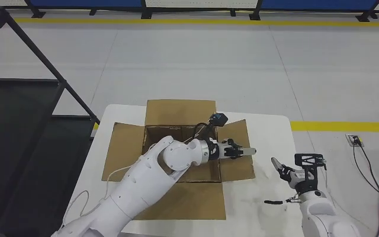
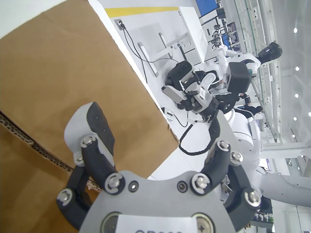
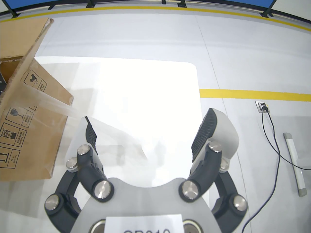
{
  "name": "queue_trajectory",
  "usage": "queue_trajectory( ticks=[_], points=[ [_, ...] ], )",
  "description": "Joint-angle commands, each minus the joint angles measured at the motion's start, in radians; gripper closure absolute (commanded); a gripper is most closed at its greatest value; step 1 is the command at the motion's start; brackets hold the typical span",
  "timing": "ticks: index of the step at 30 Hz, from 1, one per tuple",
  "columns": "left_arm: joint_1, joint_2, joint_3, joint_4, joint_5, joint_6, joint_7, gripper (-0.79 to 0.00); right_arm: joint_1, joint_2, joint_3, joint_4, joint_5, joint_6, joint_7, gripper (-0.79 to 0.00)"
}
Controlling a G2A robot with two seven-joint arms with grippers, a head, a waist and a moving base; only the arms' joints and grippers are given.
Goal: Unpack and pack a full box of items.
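Observation:
An open cardboard box (image 1: 177,115) stands on the white table (image 1: 260,201) with its flaps spread outward. My left arm lies across the box opening and hides most of the dark inside. Its gripper (image 1: 241,151) hangs above the right-hand flap (image 2: 60,61), open, with nothing between the fingers (image 2: 97,122). My right gripper (image 1: 293,169) is over bare table to the right of the box, open and empty. In the right wrist view that gripper (image 3: 148,132) points across the table (image 3: 136,86), with the box wall (image 3: 26,112) off to one side.
A black metal frame (image 1: 35,118) stands by the table's left side. On the floor to the right are a yellow line (image 1: 334,125) and a socket with a cable (image 1: 354,140). The table right of the box is bare.

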Motion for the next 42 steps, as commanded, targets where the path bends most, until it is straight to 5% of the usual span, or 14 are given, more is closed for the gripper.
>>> queue_trajectory(
  ticks=[1, 12, 19, 31, 42],
  points=[
    [-0.016, -0.018, 0.017, 0.044, -0.014, -0.013, -0.001, -0.785, -0.025, 0.000, 0.013, -0.014, 0.008, 0.000, -0.017, -0.785],
    [-0.060, -0.091, 0.064, 0.201, -0.057, -0.050, -0.024, -0.785, -0.071, 0.002, 0.030, -0.057, 0.013, -0.002, -0.036, -0.785],
    [-0.060, -0.100, 0.023, 0.228, -0.087, -0.108, -0.026, -0.785, -0.055, 0.003, 0.018, -0.062, -0.001, 0.008, -0.021, -0.785],
    [0.043, -0.019, -0.176, 0.033, -0.021, -0.165, -0.026, -0.785, -0.028, 0.007, -0.013, -0.121, -0.050, -0.012, 0.034, -0.785],
    [0.336, 0.091, -0.492, -0.379, 0.117, -0.117, -0.011, -0.785, 0.056, 0.010, -0.102, -0.208, -0.136, -0.048, 0.116, -0.785]
  ],
)
